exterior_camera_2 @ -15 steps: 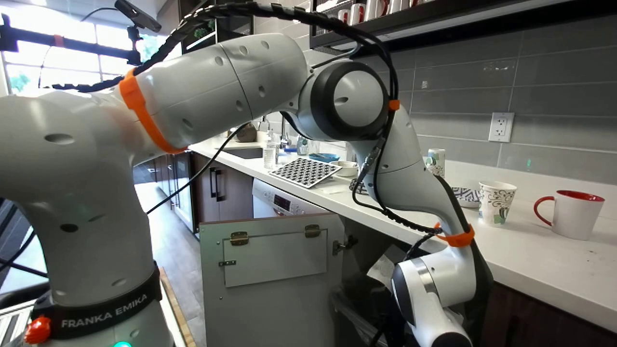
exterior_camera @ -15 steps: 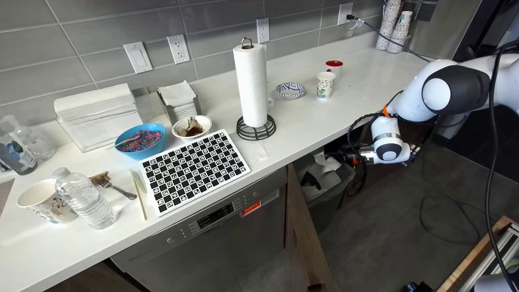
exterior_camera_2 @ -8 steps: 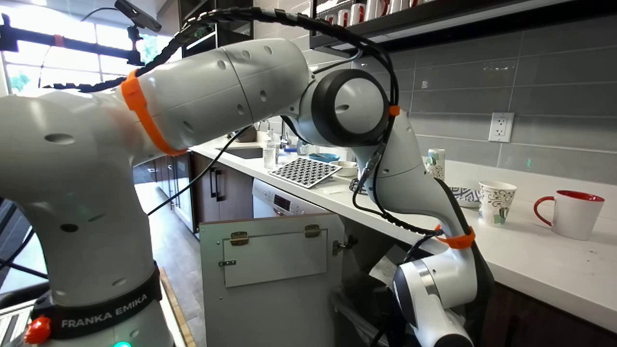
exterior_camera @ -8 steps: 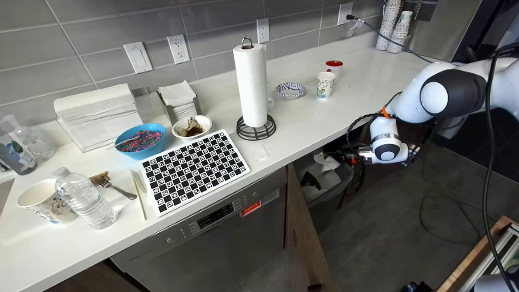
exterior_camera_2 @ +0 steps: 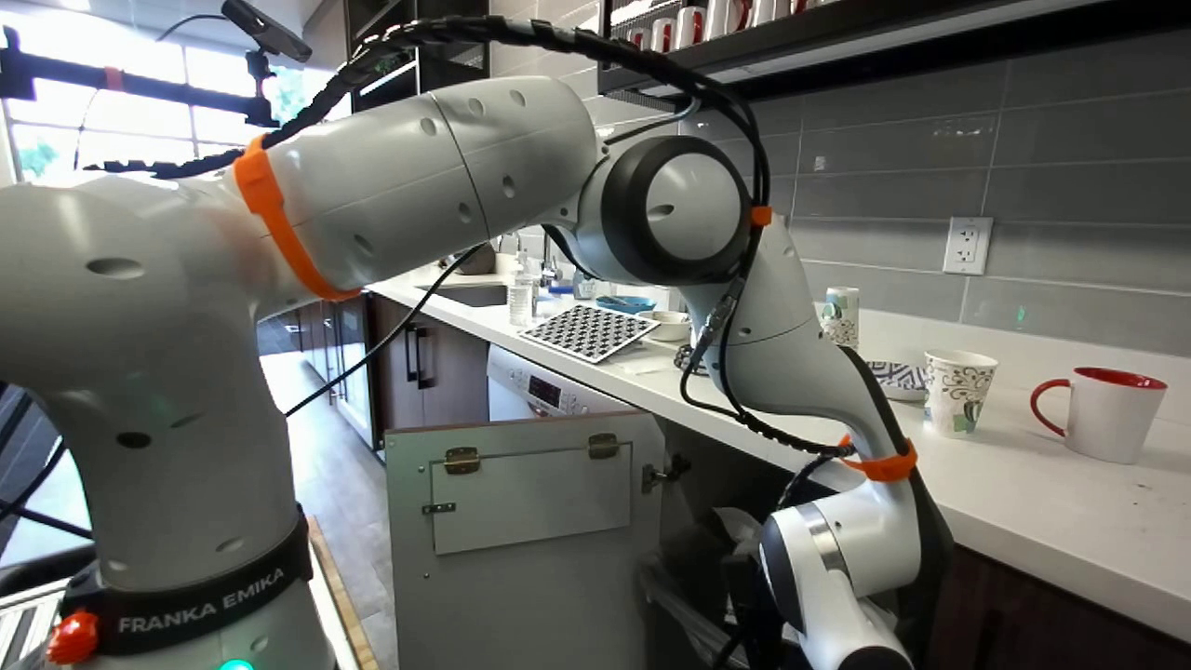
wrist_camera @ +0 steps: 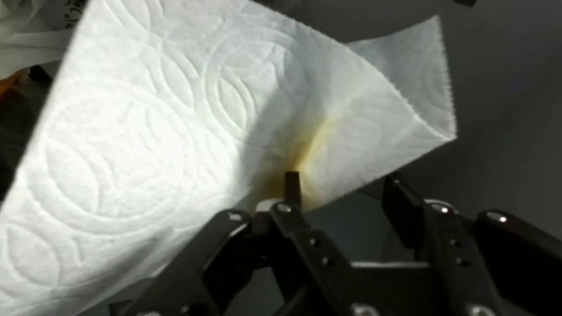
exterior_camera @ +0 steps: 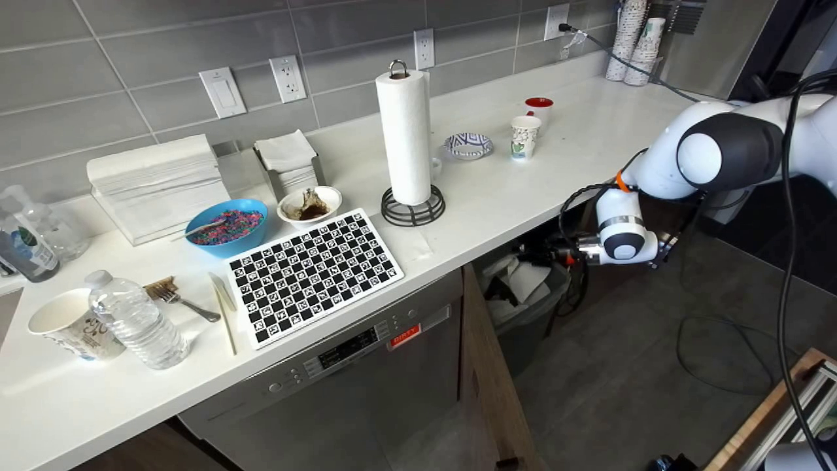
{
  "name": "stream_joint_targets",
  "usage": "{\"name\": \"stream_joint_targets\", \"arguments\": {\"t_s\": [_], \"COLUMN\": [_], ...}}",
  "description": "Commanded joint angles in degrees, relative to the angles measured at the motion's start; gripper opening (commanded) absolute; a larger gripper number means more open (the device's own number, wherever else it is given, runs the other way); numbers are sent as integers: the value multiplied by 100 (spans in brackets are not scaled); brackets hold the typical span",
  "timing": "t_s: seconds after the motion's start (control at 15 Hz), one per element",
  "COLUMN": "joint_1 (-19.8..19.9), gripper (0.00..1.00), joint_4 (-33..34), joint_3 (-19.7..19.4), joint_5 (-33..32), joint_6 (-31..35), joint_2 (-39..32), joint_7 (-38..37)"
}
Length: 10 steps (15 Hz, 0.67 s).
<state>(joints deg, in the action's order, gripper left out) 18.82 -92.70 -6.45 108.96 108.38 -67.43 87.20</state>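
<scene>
At the mouth of a bin (exterior_camera: pixel 533 330) below the desk (exterior_camera: pixel 484 196), a pincer (wrist_camera: pixel 341 182) holds its jaws moderately parted with nothing clamped, as a stained towel (wrist_camera: pixel 153 145) fans out just beyond it, mostly leftward in the wrist view, seemingly against one fingertip (wrist_camera: pixel 293 193).

Fingers (wrist_camera: pixel 401 210) apart, one tip at yellow-brown stain (wrist_camera: pixel 309 142) on embossed white towel (wrist_camera: pixel 175 131). Upper left: more white paper (wrist_camera: pixel 33 48), something orange (wrist_camera: pixel 9 84) just below.

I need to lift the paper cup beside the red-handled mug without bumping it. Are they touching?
Apart. An exterior view shows a strip of counter between the cup and the mug.
</scene>
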Motion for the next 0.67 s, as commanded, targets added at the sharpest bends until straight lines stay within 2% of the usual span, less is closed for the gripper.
{"name": "stream_joint_targets", "arguments": {"t_s": [0.0, 0.13, 0.6], "joint_1": [-64, -52, -181], "gripper": [84, 99, 100], "joint_4": [173, 90, -438], "joint_3": [-82, -70, -165], "joint_5": [114, 121, -127], "joint_6": [-184, -226, -378], "joint_2": [-150, -88, 220], "joint_7": [-182, -189, -862]}}
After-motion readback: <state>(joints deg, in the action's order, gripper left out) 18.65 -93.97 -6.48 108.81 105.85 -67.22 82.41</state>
